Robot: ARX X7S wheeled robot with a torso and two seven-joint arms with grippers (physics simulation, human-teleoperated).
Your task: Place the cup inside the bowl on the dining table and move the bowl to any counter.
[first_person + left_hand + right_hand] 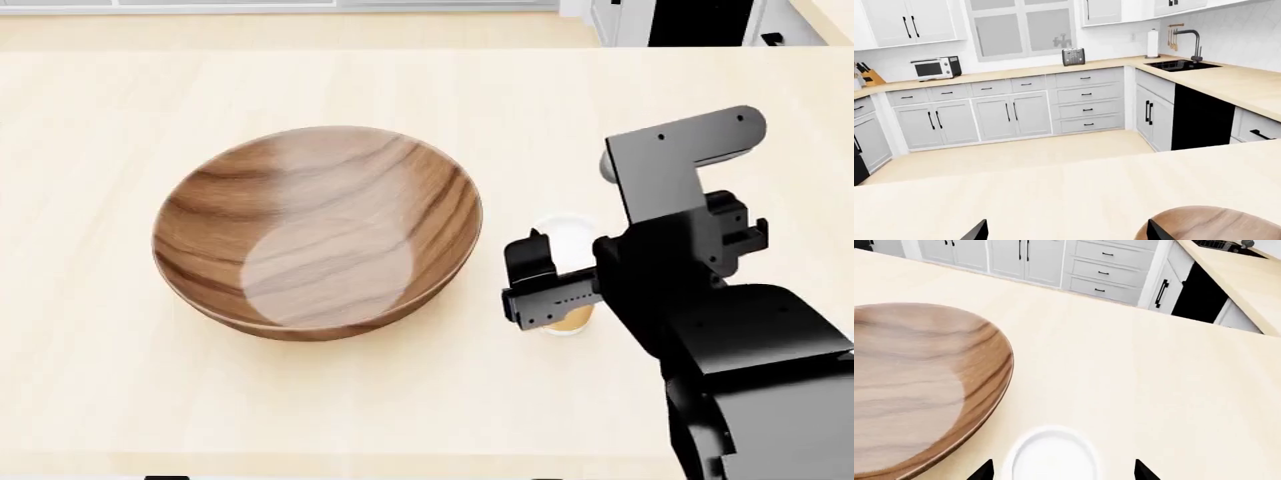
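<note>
Now | right gripper [558, 290] splayed, straddling upright cup [566, 232], unclenched | cup on dining table [107, 390] just beside bowl [318, 232] | left gripper [1066, 234] also parted, farther away

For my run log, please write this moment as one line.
phase: reaching for cup | right end effector: open around paper cup | wooden bowl: empty, on dining table | left end effector: open, idle

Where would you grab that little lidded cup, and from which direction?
Judging by its shape, grip the cup across its tapered paper wall just under the white lid, coming from above. It stands upright beside the bowl, and the right gripper already straddles it, open.
</note>
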